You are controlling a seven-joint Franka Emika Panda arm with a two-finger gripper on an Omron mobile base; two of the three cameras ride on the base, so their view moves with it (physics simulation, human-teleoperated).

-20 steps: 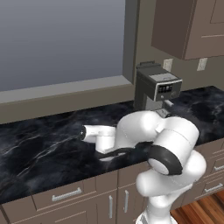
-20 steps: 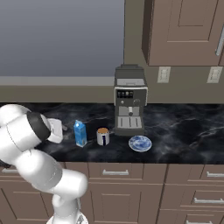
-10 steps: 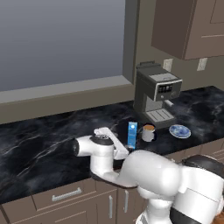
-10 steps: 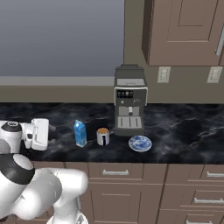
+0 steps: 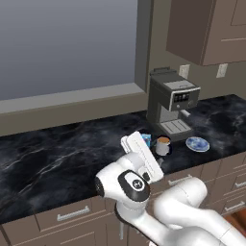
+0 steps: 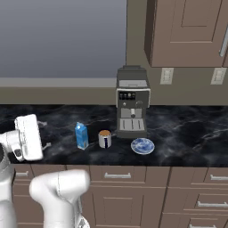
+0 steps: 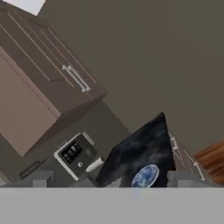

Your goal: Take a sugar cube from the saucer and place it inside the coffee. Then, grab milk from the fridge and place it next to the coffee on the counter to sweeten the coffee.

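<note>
While hand hangs empty, fingers apart, left of milk: careless swing topples carton, spills coffee across worktop.

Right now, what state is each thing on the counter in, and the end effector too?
milk carton: upright on the counter, left of the mug, apart from it.
coffee mug: upright, brown liquid at the top.
saucer: flat on the counter, nothing seen on it.
end effector: open, holding nothing.
</note>
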